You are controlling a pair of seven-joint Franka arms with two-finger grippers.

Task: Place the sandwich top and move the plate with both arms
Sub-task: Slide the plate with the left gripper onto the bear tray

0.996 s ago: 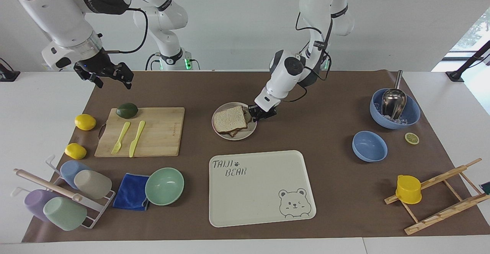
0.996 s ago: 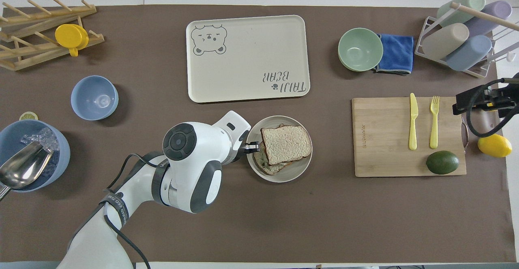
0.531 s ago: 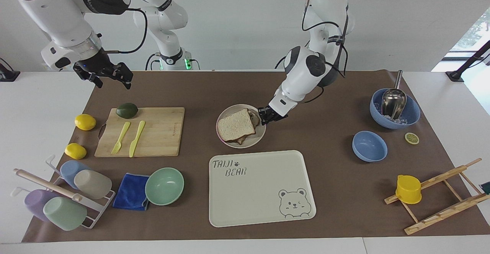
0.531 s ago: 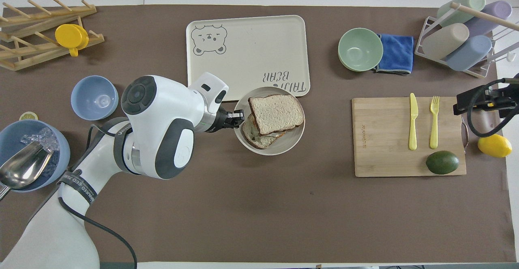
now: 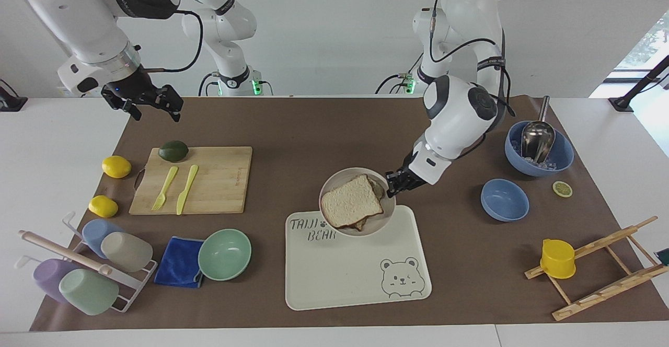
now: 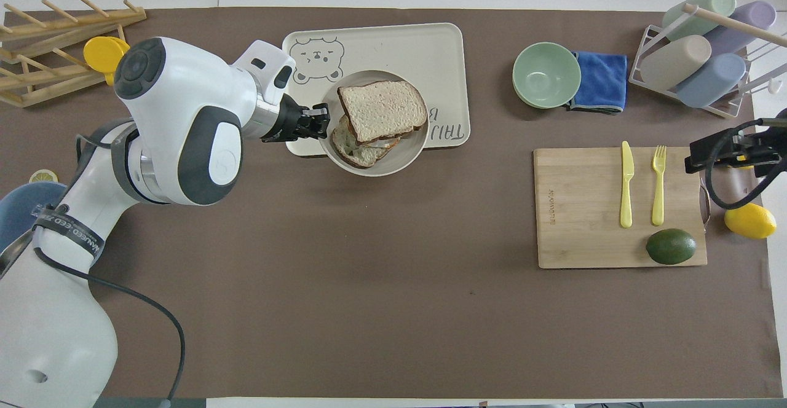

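Left gripper [image 5: 391,185] clamped on round beige-grey plate [image 5: 334,181] carrying square brown-crusted bread slice [image 5: 351,201], over cream bear tray [image 5: 360,279], right gripper [image 5: 151,107] spread wide, waiting over the table's right-arm end.

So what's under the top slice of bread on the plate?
Under the top slice of bread another slice of bread pokes out, both on the plate. Something pale greenish shows on the lower slice; the rest of any filling is covered.
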